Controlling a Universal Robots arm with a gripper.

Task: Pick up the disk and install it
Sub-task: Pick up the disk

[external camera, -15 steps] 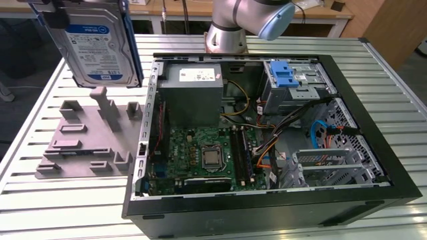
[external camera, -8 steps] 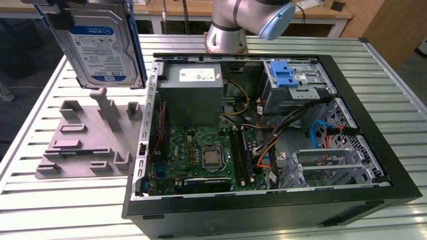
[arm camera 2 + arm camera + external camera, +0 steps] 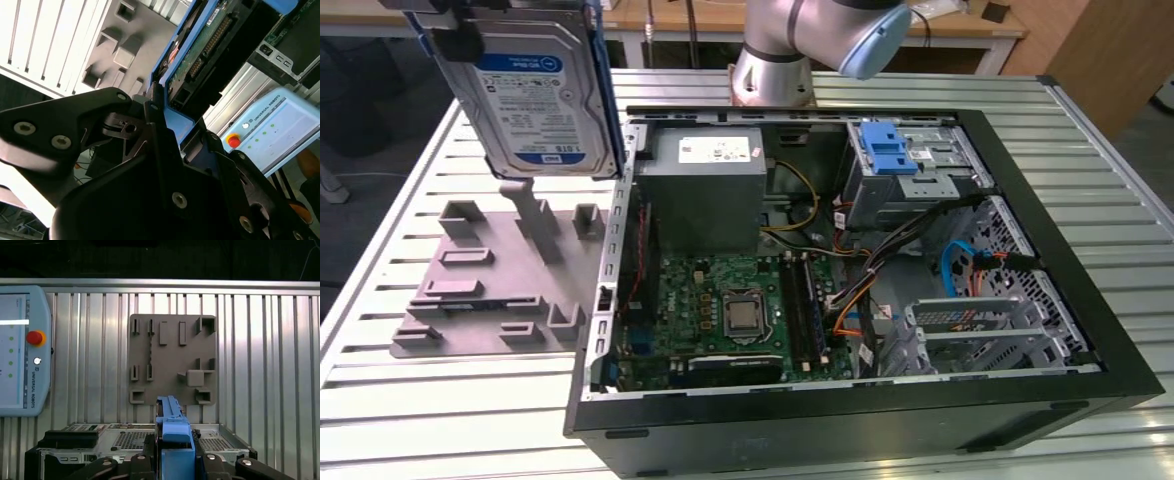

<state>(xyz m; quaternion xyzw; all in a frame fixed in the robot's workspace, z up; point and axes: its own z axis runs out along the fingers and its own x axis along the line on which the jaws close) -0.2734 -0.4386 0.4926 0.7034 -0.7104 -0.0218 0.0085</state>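
The claw (image 3: 172,125) is closed on the disk (image 3: 540,95), its black fingers (image 3: 155,107) pressed against the blue-railed edges in the second wrist view. In the exterior view the disk hangs upright in the air with its labelled face toward the camera. It is above the gray fixture plate (image 3: 494,290) and apparently clear of it. The plate lies on the slatted bench (image 3: 440,420), just beside the open computer case (image 3: 854,420), on the exterior view's left. The drive cage (image 3: 907,165) with its blue latch sits in the case's far corner.
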